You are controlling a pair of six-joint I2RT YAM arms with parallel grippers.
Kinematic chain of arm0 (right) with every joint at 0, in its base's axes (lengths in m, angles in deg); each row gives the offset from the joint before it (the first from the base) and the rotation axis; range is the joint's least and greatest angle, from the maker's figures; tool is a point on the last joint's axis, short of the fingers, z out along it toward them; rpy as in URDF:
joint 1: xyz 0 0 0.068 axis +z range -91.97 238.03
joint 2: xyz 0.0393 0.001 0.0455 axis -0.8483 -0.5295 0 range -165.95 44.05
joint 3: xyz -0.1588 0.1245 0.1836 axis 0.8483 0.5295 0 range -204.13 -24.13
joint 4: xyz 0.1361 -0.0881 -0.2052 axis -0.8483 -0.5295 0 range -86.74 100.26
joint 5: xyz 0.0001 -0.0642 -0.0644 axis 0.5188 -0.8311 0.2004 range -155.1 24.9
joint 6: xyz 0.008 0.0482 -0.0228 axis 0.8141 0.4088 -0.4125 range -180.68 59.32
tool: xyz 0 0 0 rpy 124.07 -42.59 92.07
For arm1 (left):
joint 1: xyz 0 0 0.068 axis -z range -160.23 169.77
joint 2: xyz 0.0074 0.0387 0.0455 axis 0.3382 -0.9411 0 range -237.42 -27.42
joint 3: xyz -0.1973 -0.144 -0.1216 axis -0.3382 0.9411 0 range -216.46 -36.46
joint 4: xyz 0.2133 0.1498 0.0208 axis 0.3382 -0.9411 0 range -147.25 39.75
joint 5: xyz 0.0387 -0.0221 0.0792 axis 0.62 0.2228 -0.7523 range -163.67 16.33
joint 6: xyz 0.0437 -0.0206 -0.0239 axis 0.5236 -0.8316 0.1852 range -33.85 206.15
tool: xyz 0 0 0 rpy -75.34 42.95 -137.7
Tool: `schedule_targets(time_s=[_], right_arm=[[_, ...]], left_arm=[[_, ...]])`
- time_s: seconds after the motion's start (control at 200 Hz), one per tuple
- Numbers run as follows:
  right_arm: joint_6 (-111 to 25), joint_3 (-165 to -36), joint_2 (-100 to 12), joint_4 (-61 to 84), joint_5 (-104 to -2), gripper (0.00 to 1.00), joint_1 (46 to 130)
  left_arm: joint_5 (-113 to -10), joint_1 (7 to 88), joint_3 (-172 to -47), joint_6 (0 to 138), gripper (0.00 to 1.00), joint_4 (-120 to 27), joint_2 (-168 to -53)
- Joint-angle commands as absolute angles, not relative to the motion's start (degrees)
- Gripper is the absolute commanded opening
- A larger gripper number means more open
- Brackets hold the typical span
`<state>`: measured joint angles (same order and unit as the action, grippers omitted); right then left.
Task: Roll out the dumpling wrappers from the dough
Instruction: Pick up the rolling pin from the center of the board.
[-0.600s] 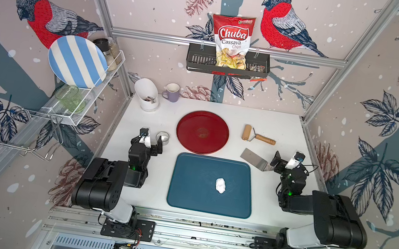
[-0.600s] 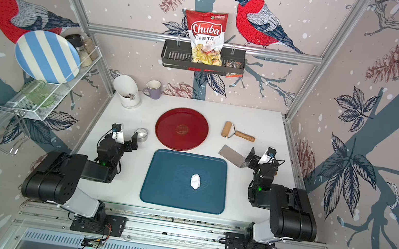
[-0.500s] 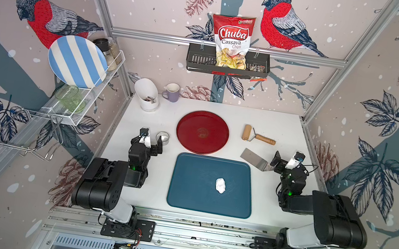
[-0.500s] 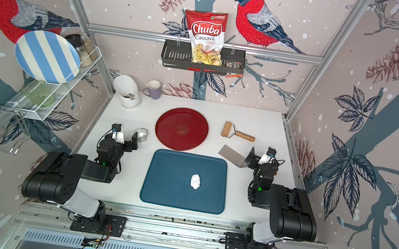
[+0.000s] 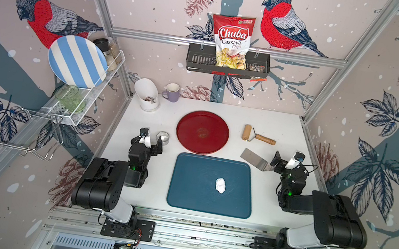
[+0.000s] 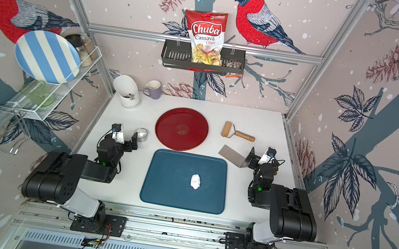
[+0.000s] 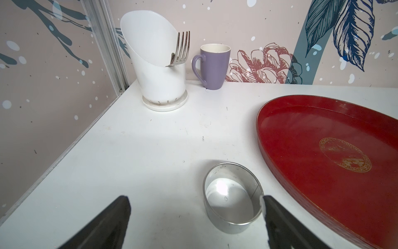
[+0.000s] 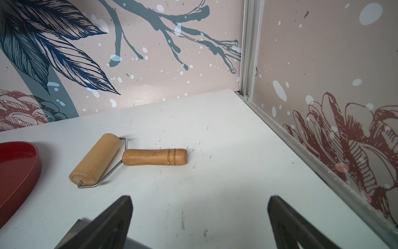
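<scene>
Dough, a white matte lump [image 5: 220, 185], sits unrolled on the blue rectangular tray [image 5: 190, 191]; your wooden hand roller [image 5: 247, 132] lies untouched; left fingers [image 7: 107, 222] and right fingers [image 8: 112, 220] are spread, empty.

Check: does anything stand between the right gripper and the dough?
Nothing visible does. The dough lies alone on the blue tray; between it and the open right gripper is bare table and tray rim. The scraper lies just aside.

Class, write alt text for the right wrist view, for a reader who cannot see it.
A wooden roller lies on the white table ahead of the open right gripper; part of a red plate shows nearby.
</scene>
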<state>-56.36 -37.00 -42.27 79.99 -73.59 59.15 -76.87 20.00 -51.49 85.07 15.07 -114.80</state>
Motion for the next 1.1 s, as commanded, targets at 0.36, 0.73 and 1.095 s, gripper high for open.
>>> schedule_targets(time_s=[0.36, 0.73, 1.095], right_arm=[[-56.79, -37.23, -42.1, 80.06, -73.36, 1.0, 59.17], [-56.56, -37.32, -42.22, 79.78, -72.76, 1.0, 58.82], [-56.41, -37.05, -42.0, 80.68, -73.21, 1.0, 58.88]], left_arm=[[-77.25, 20.18, -51.43, 85.16, 0.97, 17.74, -114.61], [-76.64, 19.89, -51.58, 85.01, 0.97, 17.69, -114.63], [-81.42, 20.01, -52.29, 83.27, 0.97, 15.44, -113.25]])
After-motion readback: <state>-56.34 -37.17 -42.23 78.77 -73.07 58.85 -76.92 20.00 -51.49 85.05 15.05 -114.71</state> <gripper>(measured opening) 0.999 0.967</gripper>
